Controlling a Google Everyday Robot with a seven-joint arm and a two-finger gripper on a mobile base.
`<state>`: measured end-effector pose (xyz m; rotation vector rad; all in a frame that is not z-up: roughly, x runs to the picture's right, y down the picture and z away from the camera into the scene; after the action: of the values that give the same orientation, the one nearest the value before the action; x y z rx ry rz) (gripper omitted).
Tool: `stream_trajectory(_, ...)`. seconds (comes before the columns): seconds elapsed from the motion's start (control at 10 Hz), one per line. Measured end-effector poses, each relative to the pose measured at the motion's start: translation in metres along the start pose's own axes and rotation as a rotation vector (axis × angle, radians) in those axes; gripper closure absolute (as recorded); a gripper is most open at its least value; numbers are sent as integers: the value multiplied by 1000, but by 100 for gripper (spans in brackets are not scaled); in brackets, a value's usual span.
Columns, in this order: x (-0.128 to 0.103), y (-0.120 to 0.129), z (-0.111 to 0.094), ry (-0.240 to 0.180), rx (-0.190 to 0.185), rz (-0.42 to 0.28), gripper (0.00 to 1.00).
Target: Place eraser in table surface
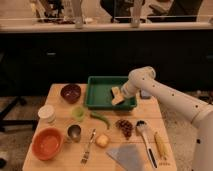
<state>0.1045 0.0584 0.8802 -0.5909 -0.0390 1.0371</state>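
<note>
The gripper (117,96) hangs at the end of the white arm that reaches in from the right. It is low over the right part of the green tray (98,93). I cannot tell whether it is open or closed, or whether anything is held in it. The light wooden table surface (152,111) carries the tray at its back middle.
On the table are a dark red bowl (70,92), a white cup (46,114), a small green cup (78,113), a green pod (100,119), an orange bowl (47,143), a metal cup (74,132), a fork (88,146), a round yellowish lump (102,140), grapes (124,126), a ladle (143,132), corn (160,145) and a blue-grey pad (127,156).
</note>
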Motion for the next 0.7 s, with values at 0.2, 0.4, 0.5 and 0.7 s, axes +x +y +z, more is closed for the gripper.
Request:
stream_trajectory(0.2, -7, 0, 13, 16, -19, 0, 20)
stream_trajectory(0.4, -15, 1, 24, 27, -32, 0, 20)
stream_trajectory(0.5, -17, 1, 27, 28, -36, 2, 20)
stream_trajectory(0.7, -23, 1, 33, 26, -46, 4, 20)
